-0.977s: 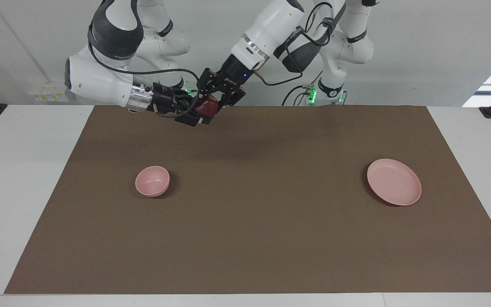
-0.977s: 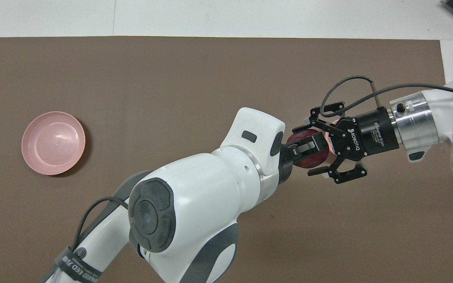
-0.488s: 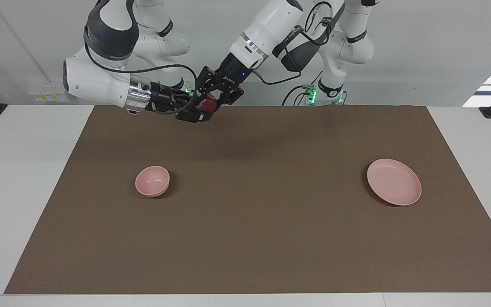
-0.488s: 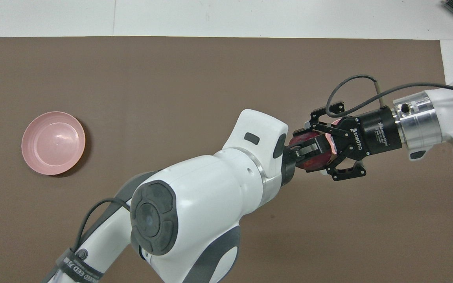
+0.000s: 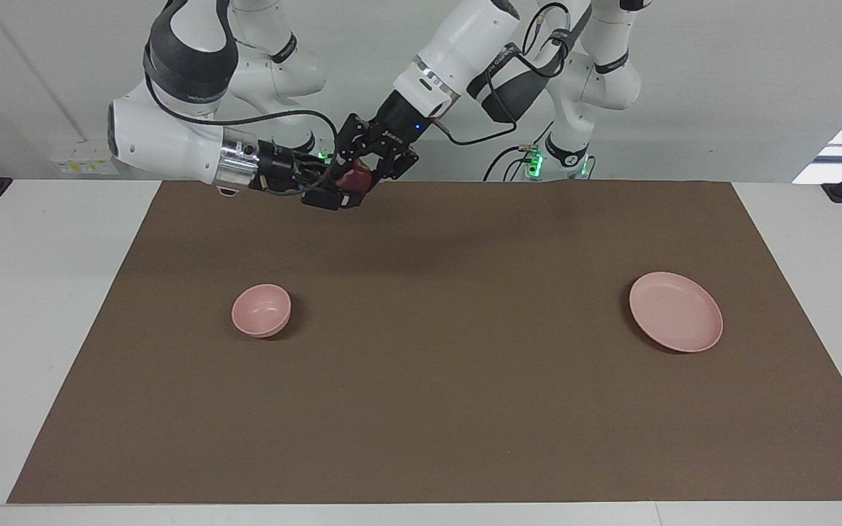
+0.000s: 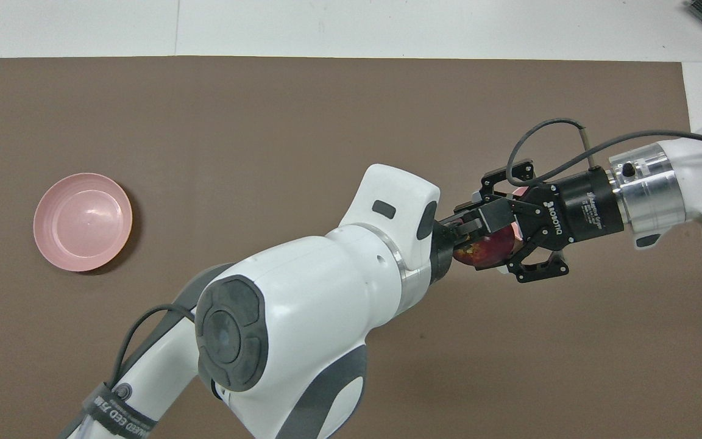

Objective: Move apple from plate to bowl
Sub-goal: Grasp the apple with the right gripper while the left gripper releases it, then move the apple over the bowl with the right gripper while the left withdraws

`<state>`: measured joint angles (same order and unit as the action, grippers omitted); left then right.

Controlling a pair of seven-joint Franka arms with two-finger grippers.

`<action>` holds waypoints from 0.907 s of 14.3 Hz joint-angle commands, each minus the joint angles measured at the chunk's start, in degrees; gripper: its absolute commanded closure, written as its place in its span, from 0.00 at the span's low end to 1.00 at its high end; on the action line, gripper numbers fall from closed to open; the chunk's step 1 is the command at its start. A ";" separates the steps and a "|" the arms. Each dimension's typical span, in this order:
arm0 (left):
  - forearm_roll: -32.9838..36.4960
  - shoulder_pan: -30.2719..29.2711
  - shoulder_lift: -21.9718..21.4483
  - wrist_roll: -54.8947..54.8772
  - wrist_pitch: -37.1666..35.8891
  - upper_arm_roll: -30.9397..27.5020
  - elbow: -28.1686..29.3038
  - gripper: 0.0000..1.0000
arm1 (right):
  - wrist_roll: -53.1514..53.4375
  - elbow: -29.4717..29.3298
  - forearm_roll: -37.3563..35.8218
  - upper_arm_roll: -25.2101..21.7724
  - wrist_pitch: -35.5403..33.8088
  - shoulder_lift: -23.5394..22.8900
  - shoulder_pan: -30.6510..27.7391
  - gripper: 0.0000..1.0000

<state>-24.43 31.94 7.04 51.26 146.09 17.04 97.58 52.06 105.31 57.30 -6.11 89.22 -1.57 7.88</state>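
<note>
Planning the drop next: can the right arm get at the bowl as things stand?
Probably yes. The right gripper meets the left gripper at the apple, raised roughly over the bowl, and only bare mat lies around the bowl.

You are looking at a robotics lab, not a home. Two white Franka arms stand at a plain white bench covered by a brown mat, against a bare white wall. Loose black cables and green indicator lights show at the arm bases.
</note>
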 commanded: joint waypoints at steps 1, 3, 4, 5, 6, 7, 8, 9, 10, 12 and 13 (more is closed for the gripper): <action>0.52 0.05 0.78 0.07 -0.37 -0.34 -0.99 0.00 | -2.57 0.69 1.06 0.04 -1.33 0.69 -0.94 1.00; 0.52 -0.47 0.78 -0.11 -1.42 -0.52 -0.29 0.00 | -4.06 0.69 0.18 0.04 -1.33 0.69 -1.11 1.00; 0.52 -0.91 0.61 -0.72 -3.34 -0.86 -0.20 0.00 | -4.42 0.69 -0.26 -0.04 -1.33 0.69 -1.46 1.00; 0.52 -2.22 0.61 -1.16 -5.97 -0.87 -0.11 0.00 | -4.77 0.69 -0.44 0.04 -1.59 0.69 -1.55 1.00; 0.52 -3.54 0.52 -1.43 -8.26 -0.96 -0.11 0.00 | -5.12 0.51 -0.61 -0.04 -2.38 0.60 -1.64 1.00; 0.52 -4.34 0.43 -1.78 -10.02 -0.96 -0.03 0.00 | -5.82 0.51 -0.79 -0.05 -2.56 0.60 -2.07 1.00; 0.52 -5.04 0.26 -2.65 -11.17 -0.96 0.15 0.00 | -6.09 0.51 -1.22 -0.05 -2.65 0.60 -2.34 1.00; 0.52 -6.00 -0.09 -3.62 -12.31 -0.96 1.28 0.00 | -6.53 0.42 -1.84 -0.05 -2.91 0.60 -2.34 1.00; 0.52 -6.62 -0.36 -4.50 -13.19 -0.96 1.99 0.00 | -7.58 0.42 -2.11 -0.05 -2.91 0.60 -2.34 1.00; 0.61 -8.73 -1.32 -6.78 -16.26 -0.96 3.48 0.00 | -12.74 0.07 -7.26 -0.05 -2.82 0.69 -2.08 1.00; 0.61 -10.04 -1.93 -8.88 -17.67 -0.96 4.45 0.00 | -16.25 -0.02 -12.08 0.04 -2.47 0.69 -1.64 1.00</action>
<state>-24.33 24.41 7.61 45.57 131.26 15.81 98.93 41.39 105.59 51.29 -6.36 87.65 -1.54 6.23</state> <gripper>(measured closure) 0.000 0.211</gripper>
